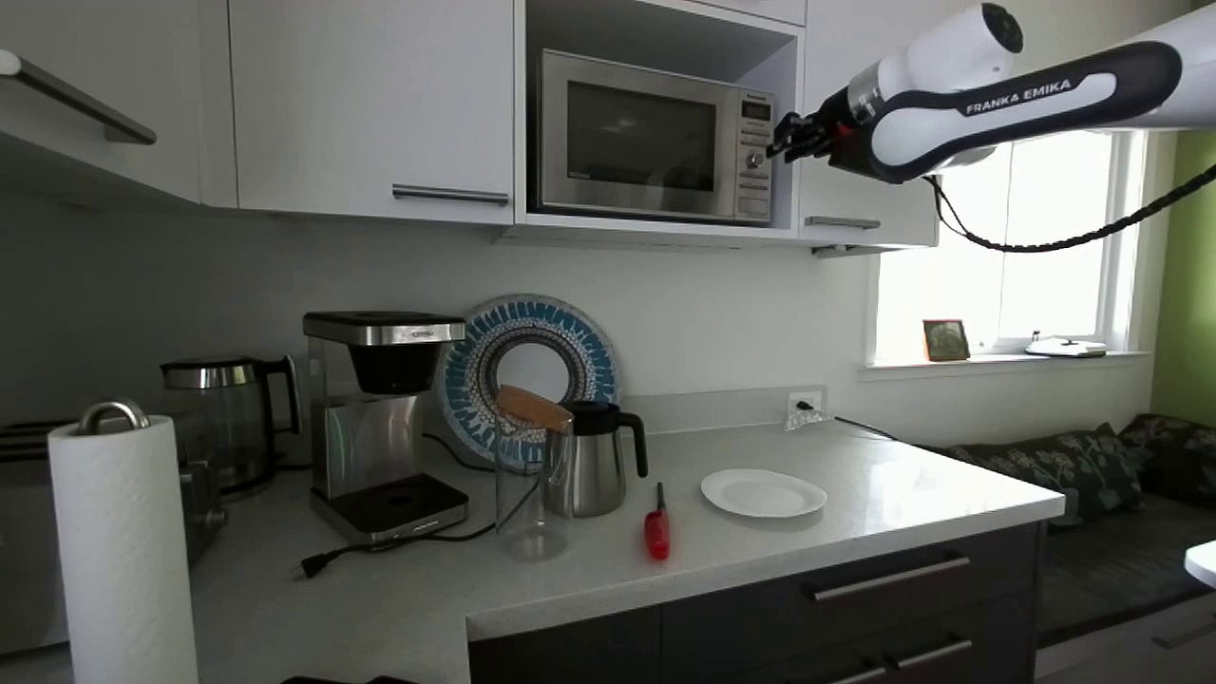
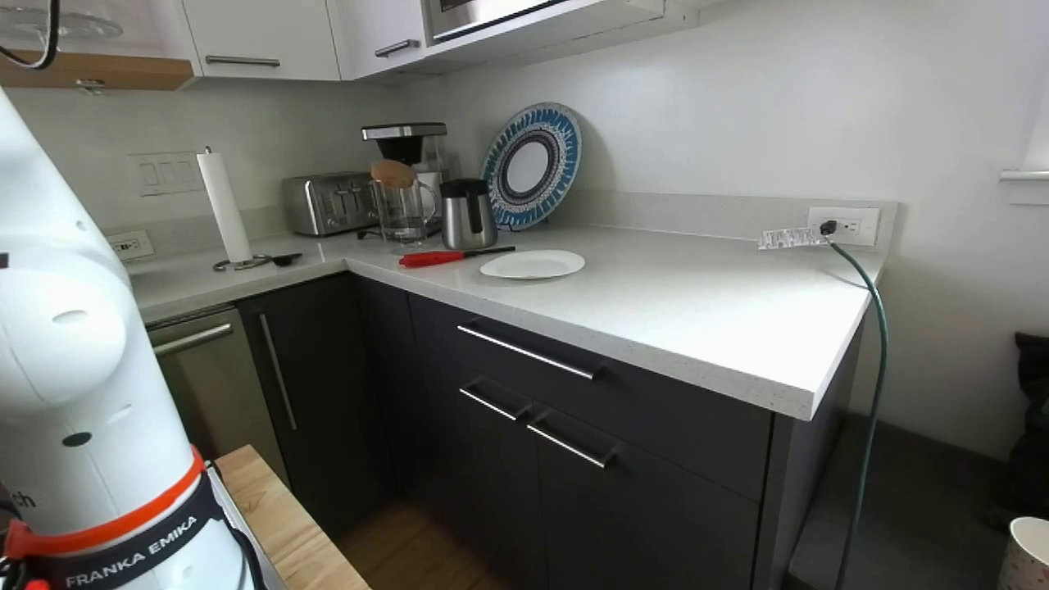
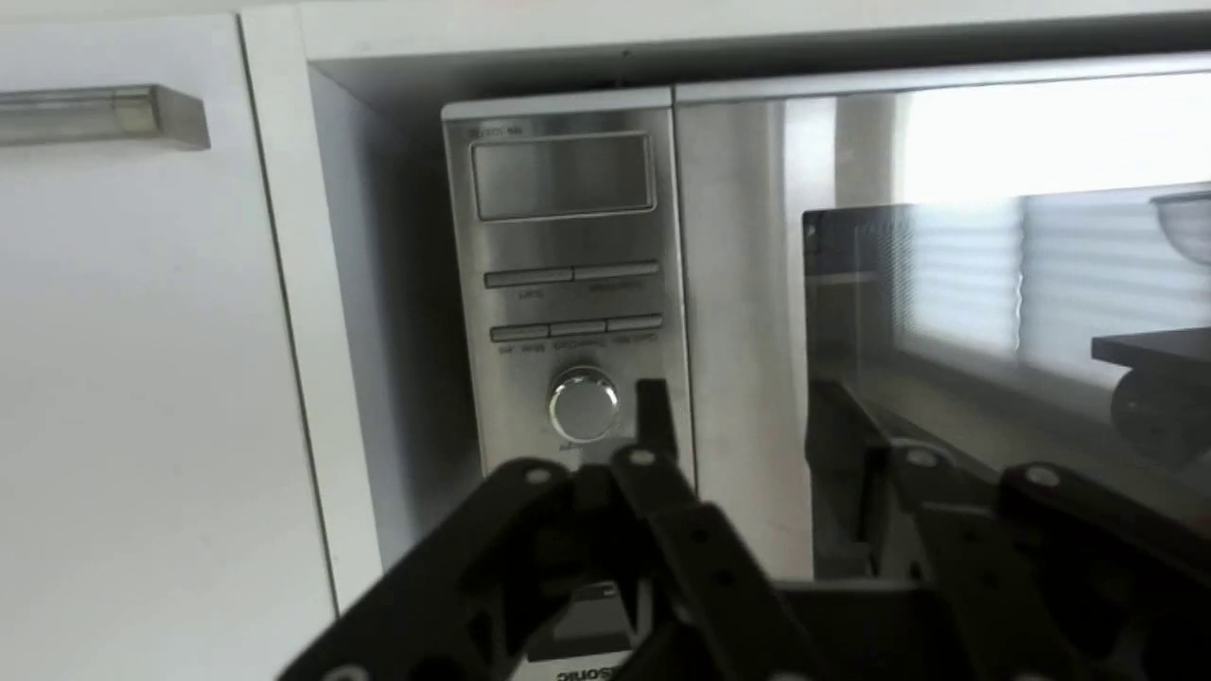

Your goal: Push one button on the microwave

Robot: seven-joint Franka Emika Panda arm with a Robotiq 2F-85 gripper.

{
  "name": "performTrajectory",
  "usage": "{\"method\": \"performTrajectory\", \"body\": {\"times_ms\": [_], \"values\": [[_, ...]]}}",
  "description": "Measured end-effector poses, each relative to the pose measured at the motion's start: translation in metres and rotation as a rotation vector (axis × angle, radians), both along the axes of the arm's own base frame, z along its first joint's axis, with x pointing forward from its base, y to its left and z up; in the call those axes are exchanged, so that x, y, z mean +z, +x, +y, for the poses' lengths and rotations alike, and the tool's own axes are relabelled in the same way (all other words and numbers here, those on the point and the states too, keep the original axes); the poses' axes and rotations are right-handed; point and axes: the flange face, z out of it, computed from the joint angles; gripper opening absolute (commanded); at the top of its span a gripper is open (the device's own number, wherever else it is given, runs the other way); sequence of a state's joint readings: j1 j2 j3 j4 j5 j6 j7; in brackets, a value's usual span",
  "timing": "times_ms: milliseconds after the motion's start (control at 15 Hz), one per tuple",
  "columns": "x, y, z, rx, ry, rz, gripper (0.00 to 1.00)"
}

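The microwave (image 1: 655, 138) sits in the shelf (image 1: 627, 30), facing outward, long axis level. In an exterior view the arm (image 1: 1026, 106) slopes slightly down from the right, gripper (image 3: 743, 402) near the panel (image 3: 577, 244), 2 fingers (image 3: 653, 416) well apart, holding nothing.

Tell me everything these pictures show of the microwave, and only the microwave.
The microwave is boxy, silver and metallic-looking, standing upright in a white cabinet niche. Its door, with a dark, reflective window, looks closed. Right of the door in an exterior view, a narrow control panel carries a dark display, slim buttons and a round dial. The wrist view shows the panel upside down. The gripper, fingers apart, is in front; contact cannot be told.
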State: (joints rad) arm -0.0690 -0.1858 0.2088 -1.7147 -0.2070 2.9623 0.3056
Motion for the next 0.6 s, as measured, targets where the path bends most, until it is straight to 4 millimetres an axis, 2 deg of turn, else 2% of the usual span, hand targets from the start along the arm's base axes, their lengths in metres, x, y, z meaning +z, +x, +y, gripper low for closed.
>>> {"method": "performTrajectory", "body": {"times_ms": [133,600], "values": [[-0.002,0.01,-0.008,-0.022,0.001,-0.04,0.01],[-0.004,0.026,-0.011,-0.074,-0.02,-0.107,0.01]]}}
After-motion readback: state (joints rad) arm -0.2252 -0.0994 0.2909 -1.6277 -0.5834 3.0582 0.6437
